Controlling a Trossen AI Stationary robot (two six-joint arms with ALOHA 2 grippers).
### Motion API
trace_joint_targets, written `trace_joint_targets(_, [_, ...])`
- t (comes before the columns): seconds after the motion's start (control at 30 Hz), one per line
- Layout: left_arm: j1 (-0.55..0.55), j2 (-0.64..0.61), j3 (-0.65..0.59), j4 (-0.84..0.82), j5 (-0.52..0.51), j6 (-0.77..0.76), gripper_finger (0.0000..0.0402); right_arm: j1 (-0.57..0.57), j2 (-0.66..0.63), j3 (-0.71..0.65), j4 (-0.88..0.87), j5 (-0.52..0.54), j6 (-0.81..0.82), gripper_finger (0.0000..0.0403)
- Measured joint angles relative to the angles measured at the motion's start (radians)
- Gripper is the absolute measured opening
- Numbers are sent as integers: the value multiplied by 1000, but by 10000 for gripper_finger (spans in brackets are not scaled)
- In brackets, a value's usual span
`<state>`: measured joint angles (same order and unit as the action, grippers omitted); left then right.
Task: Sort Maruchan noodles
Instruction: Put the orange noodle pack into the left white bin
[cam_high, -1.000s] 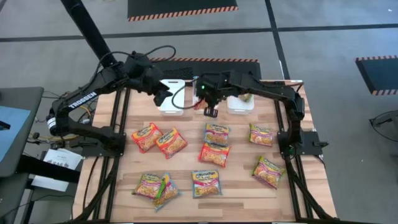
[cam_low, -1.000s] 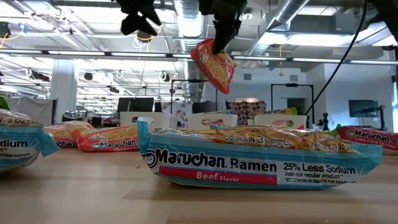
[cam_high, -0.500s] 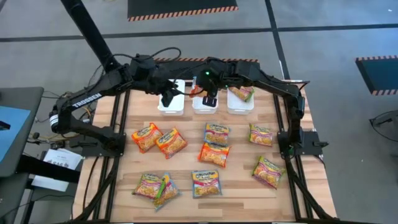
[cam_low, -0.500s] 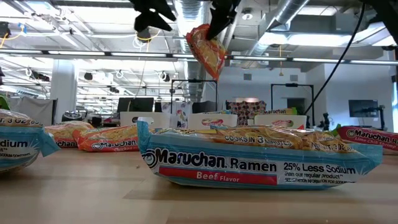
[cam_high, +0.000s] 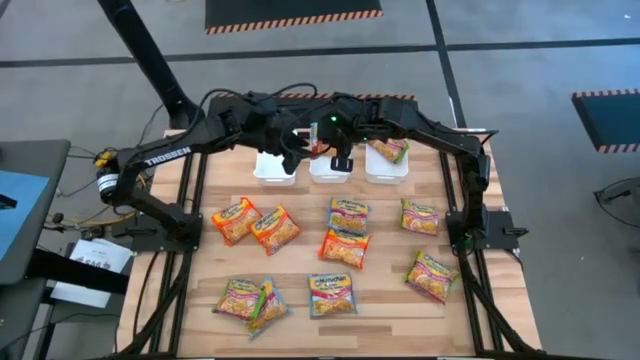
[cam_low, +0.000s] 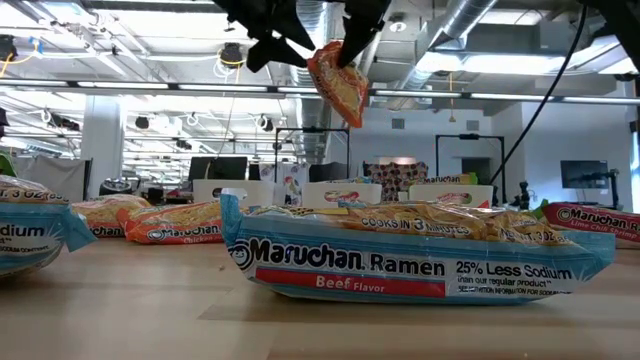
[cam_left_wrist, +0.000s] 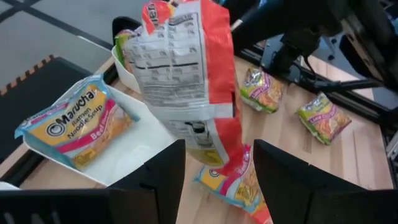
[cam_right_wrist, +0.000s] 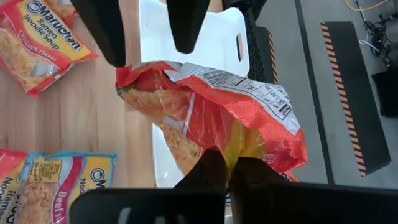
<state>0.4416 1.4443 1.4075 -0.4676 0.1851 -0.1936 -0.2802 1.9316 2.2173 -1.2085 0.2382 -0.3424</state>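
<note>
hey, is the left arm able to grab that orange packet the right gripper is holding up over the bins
Probably yes. The left gripper is open with the hanging orange packet just ahead of its fingers. The right gripper pinches the other end, and nothing sits between.

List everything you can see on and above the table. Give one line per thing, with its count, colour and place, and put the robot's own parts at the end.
loose packets: nine, yellow with orange, blue or green trim, lying flat on the table.
held packet: one, orange, hanging in the air above the bins.
bins: three, white, in a row at the table's far edge.
green packet: one, in the right-hand bin.
blue-pink packet: one, in the bin next to that one.
right gripper: dark, shut on the held packet's top edge.
left gripper: dark, open, with its fingers just short of the held packet.
</note>
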Motion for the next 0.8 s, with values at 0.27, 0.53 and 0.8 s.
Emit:
trace_joint_targets(0.27, [1,-1,0,16,-59,-42,174,4,0,0,7,0,1,6])
trace_joint_targets(0.53, [-4,-1,0,25,-48,-81,174,20,4,0,32,0,2,6])
trace_joint_targets(0.8, [-4,-1,0,29,-37,-154,174,43,6,-1,34,0,4,6])
